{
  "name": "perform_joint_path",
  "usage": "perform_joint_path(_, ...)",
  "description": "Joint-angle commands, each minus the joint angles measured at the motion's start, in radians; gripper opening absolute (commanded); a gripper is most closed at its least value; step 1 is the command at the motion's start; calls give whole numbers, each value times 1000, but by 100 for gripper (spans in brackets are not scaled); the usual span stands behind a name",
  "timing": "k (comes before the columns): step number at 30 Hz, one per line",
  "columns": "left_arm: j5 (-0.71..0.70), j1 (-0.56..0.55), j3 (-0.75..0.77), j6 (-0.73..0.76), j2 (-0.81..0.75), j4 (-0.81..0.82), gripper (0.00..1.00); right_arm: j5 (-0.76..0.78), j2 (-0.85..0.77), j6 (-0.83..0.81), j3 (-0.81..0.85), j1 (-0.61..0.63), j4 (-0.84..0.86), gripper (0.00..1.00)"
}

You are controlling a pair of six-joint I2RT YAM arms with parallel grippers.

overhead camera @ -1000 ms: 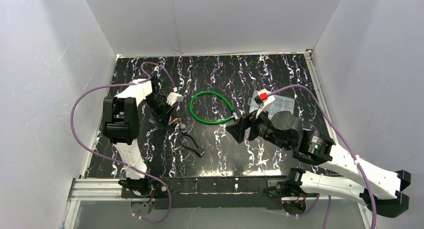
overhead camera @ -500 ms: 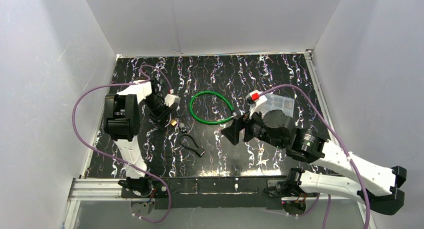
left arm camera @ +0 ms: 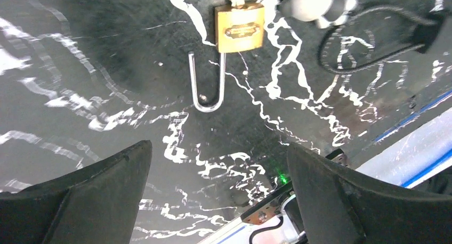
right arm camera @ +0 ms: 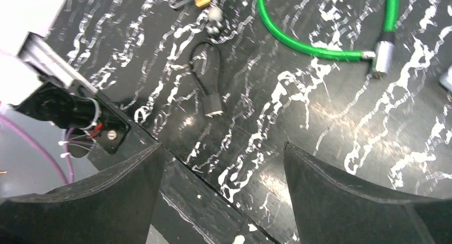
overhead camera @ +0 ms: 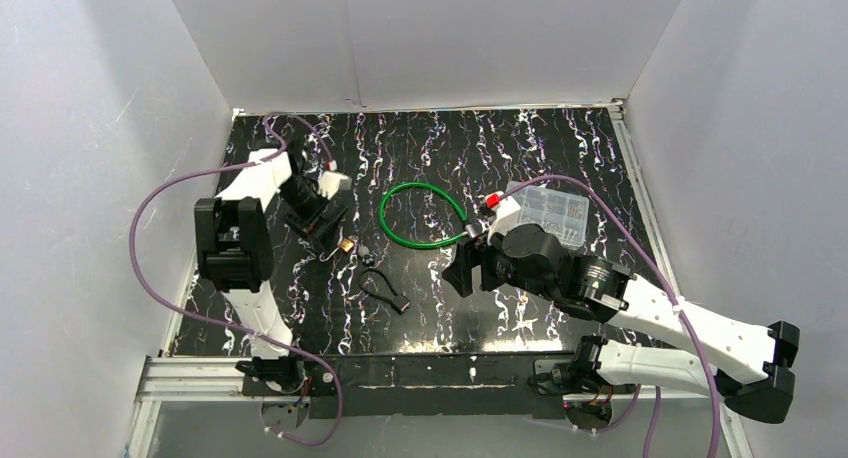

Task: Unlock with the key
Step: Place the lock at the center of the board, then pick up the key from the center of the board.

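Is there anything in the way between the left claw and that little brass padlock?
Nothing visible. In the left wrist view the left gripper, open, frames bare black marbled table, with the brass padlock and its silver shackle straight ahead. The black cord loop lies off to one side.

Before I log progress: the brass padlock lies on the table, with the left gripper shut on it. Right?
No: the left gripper is open and clear of the brass padlock, which does lie on the table. The left wrist view shows it.
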Motion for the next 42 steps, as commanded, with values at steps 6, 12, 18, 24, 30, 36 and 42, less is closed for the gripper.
perform_joint_path(6,142,6,237,10,-474,-241,98,205,34,266,-12,-8,-293,85)
perform_joint_path(12,238,6,99,67,-564,-372,98,228,68,509,-116,-50,-422,81)
perform_joint_path(18,244,-3,-75,40,-843,-131,98,260,104,595,-214,-107,-430,81)
perform_joint_path(24,220,-14,-82,11,-775,-226,98,222,144,529,-280,-259,-320,76)
perform_joint_path(30,239,-17,-95,-6,-761,-234,98,187,211,474,-294,-336,-222,71)
perform_joint_path(36,244,-26,-83,-25,-744,-239,98,159,314,447,-289,-362,-166,58)
perform_joint_path(42,241,-33,-70,-33,-748,-233,98,144,310,469,-327,-362,-157,52)
